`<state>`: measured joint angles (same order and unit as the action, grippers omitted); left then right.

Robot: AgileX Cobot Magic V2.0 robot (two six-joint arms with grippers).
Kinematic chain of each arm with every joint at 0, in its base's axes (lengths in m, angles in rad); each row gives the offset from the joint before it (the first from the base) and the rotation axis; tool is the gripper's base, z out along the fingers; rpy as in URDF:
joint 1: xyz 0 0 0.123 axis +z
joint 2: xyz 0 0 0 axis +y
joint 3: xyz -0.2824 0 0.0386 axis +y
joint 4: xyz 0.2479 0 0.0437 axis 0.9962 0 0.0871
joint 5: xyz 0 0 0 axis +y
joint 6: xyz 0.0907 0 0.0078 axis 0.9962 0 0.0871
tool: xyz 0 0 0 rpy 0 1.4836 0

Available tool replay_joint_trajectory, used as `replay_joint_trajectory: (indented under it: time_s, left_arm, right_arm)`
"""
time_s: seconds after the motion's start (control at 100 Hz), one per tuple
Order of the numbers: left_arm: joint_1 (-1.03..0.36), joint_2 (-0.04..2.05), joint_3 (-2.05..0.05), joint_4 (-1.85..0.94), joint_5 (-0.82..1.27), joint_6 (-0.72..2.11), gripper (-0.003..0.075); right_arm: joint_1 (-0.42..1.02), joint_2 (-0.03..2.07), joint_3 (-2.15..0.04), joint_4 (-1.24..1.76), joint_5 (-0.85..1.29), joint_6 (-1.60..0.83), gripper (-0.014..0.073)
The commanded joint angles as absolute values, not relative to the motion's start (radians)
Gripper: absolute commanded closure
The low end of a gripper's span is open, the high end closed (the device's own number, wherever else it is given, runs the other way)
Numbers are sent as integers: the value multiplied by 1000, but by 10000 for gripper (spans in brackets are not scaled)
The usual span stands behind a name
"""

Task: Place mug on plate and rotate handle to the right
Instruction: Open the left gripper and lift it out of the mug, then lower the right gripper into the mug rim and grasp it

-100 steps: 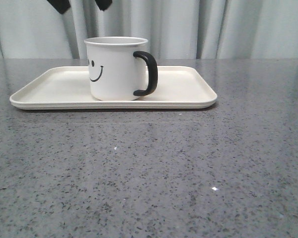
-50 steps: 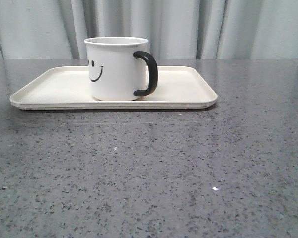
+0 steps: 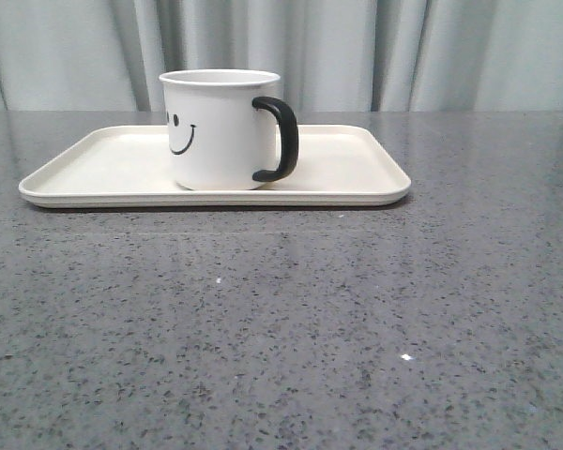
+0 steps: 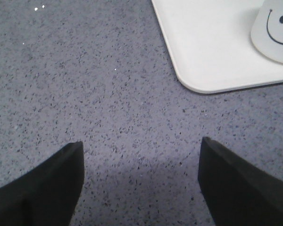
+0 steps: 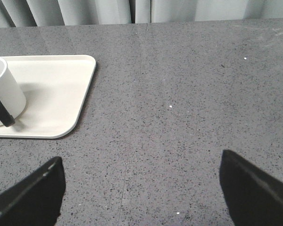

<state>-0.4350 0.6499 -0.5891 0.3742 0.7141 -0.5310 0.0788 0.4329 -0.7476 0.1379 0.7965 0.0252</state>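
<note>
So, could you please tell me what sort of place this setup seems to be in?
Probably a staged test bench, not a kitchen: a grey speckled stone-look tabletop, plain pale curtains behind, and only a white smiley mug on a cream rectangular tray.

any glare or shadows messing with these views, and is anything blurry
Front view: sharp, soft even light, two small glints on the table, thin shadow under the plate. Left wrist view: bluish cast, the left gripper fingers are dark blurred shapes, shading the table between them. Right wrist view: the mug casts a soft shadow on the plate; the right gripper fingers are blurred.
</note>
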Motion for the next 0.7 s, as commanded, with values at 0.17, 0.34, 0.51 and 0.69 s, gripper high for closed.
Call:
replay_joint_trajectory:
  time_s: [0.17, 0.34, 0.51, 0.69]
  left_arm:
    - [-442, 630, -584, 405, 628, -554, 229]
    - [-442, 630, -584, 405, 622, -554, 229]
    - [-442, 630, -584, 405, 622, -554, 229]
    - [-442, 630, -584, 405, 622, -554, 229]
  right_arm:
    - [78, 550, -826, 369, 728, -163, -62]
    - [78, 713, -930, 613, 762, -367, -62]
    - [109, 902, -1070, 661, 756, -412, -62]
    - [223, 1114, -1212, 635, 714, -413, -62]
